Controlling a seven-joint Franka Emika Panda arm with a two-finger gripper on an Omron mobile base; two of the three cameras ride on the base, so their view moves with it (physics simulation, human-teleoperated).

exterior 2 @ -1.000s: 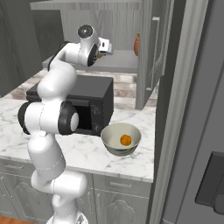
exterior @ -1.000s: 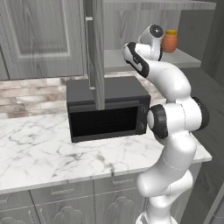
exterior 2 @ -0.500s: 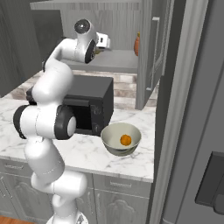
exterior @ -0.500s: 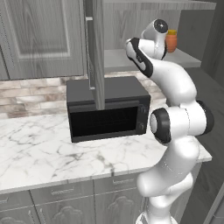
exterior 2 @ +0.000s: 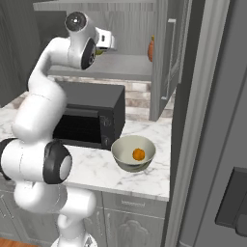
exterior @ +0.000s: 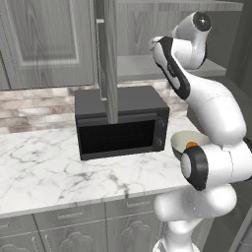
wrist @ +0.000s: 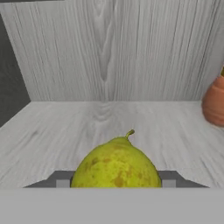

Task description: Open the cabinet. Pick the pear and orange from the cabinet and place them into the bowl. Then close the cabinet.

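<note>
A home kitchen: marble counter [exterior: 44,167], black microwave [exterior: 123,120], grey wood-grain cabinet [exterior: 49,44], brick backsplash [exterior: 34,101].

**Arm's up at the open cabinet**

So the cabinet [exterior: 106,54] door is swung open edge-on over the black microwave [exterior: 120,120]. White arm reaches the shelf. Orange [exterior: 192,145] sits in the bowl [exterior: 179,142] on the marble counter [exterior: 59,167].

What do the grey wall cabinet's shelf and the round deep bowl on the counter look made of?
Grey wall cabinet's shelf: apparently matte wood or laminate, with visible grain streaks. Round deep bowl: likely smooth ceramic, plain cream inside and greyish outside; plastic is possible too.
</note>
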